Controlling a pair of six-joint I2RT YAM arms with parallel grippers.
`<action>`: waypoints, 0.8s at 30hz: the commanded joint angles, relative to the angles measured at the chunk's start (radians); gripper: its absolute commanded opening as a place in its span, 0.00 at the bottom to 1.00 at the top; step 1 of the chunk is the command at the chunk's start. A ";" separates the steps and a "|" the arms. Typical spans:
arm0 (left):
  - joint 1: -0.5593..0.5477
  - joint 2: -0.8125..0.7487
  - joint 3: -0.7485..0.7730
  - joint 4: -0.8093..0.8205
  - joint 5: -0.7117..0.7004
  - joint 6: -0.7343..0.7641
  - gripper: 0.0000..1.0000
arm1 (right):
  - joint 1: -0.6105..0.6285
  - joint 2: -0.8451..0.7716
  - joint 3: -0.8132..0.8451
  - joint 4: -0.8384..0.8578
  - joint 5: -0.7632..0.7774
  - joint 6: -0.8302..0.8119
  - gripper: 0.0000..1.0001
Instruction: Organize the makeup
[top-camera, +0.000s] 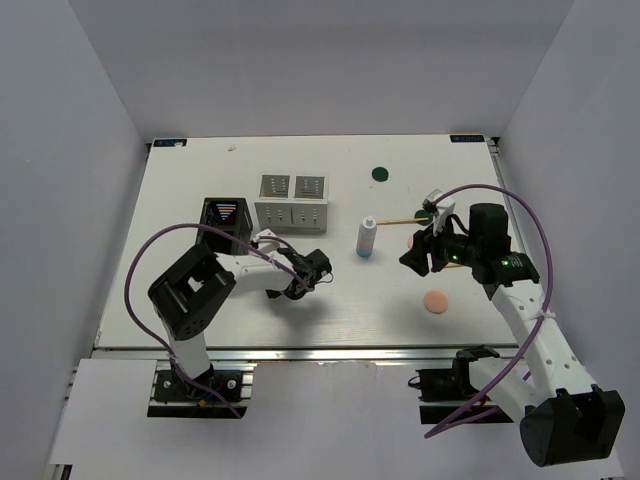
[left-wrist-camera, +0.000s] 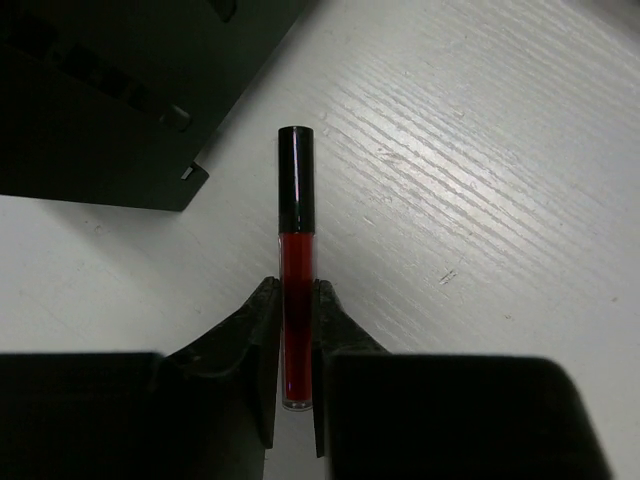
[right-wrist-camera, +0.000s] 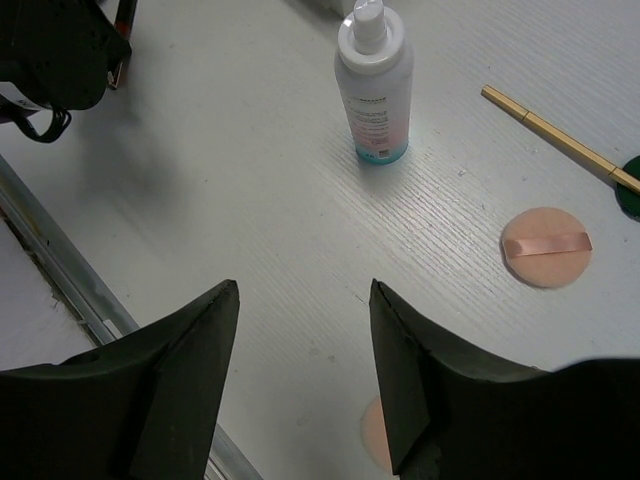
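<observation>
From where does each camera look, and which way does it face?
Top external: above and behind the robot, looking down on the table; the left arm and right arm show.
Left wrist: on the left arm, facing down past the left gripper, shut on the red-and-black tube, near the black holder.
Right wrist: on the right arm, facing past the open right gripper toward the white bottle and a pink pad.
Shared: top and right wrist both show the bottle; top and left wrist, the holder.
</observation>
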 joint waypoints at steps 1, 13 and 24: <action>-0.006 -0.017 -0.065 0.088 0.100 0.009 0.18 | -0.009 0.001 0.019 0.022 -0.018 0.002 0.61; -0.160 -0.132 0.106 0.137 0.169 0.081 0.00 | -0.029 0.007 0.029 0.028 -0.024 0.015 0.61; 0.004 -0.488 0.145 0.172 0.189 0.000 0.00 | -0.032 0.002 0.035 0.035 -0.038 0.036 0.61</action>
